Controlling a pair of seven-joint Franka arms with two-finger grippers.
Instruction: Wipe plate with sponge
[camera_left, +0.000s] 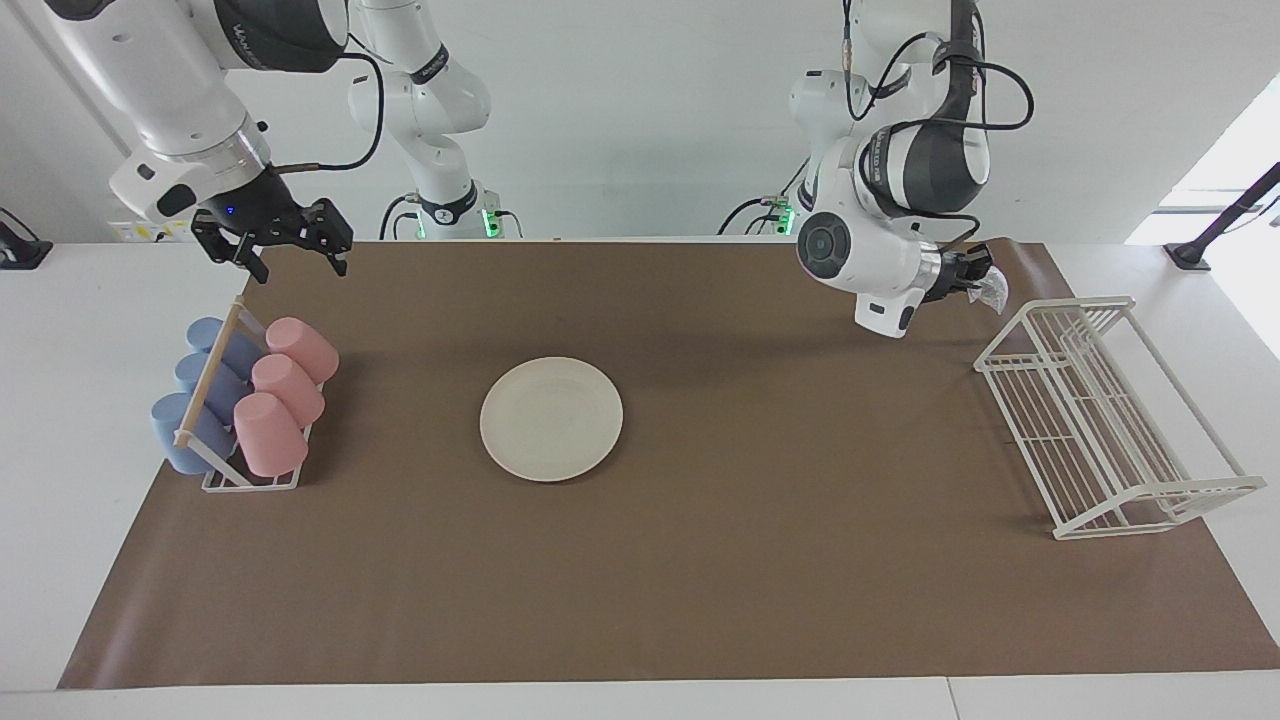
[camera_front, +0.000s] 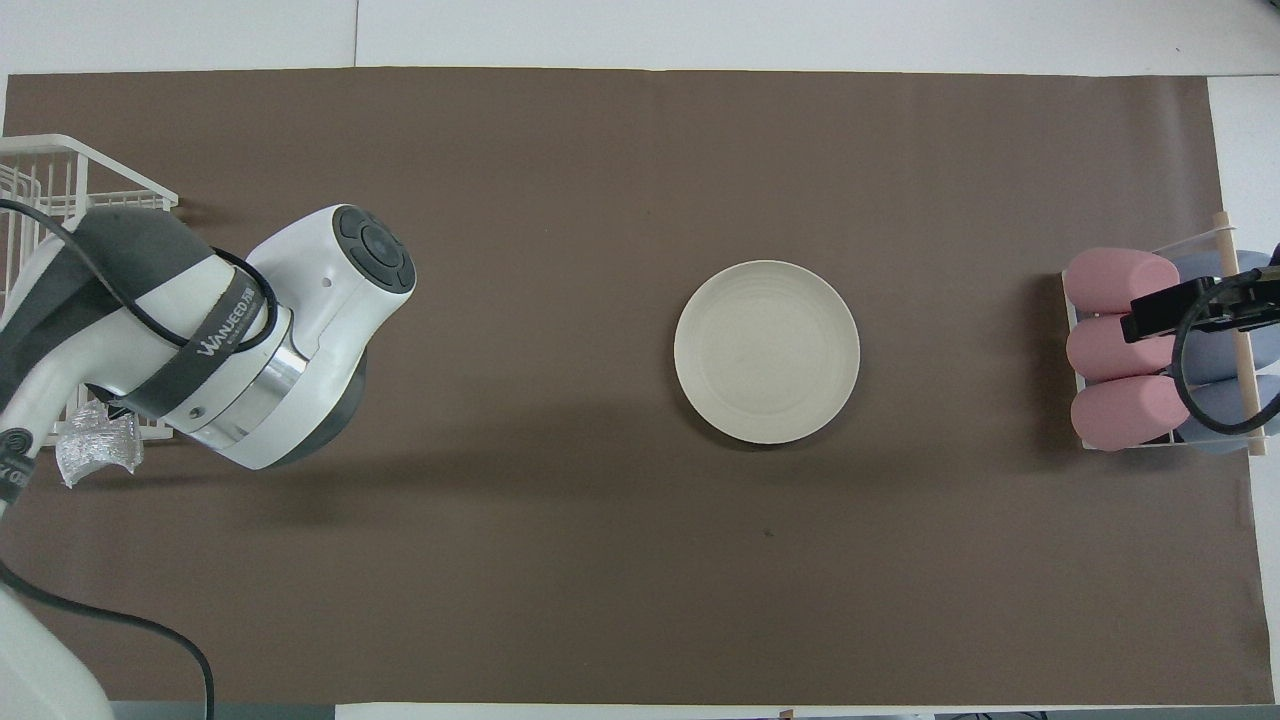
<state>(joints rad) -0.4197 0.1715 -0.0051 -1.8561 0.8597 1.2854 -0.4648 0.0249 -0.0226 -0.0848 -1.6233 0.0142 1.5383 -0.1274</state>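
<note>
The cream-white plate (camera_left: 551, 418) (camera_front: 766, 351) lies flat on the brown mat, midway between the two arms, with nothing on it. My left gripper (camera_left: 972, 276) is raised and turned sideways, shut on the silvery sponge (camera_left: 994, 291) (camera_front: 96, 451). The sponge sticks out over the mat beside the wire rack, well away from the plate. In the overhead view the left arm hides its own gripper. My right gripper (camera_left: 297, 268) (camera_front: 1190, 305) hangs open and empty near the cup rack.
A wooden-barred rack of blue and pink cups (camera_left: 245, 400) (camera_front: 1120, 350) stands at the right arm's end of the mat. A white wire dish rack (camera_left: 1100, 420) (camera_front: 60, 180) stands at the left arm's end. The brown mat (camera_left: 700, 560) covers the table.
</note>
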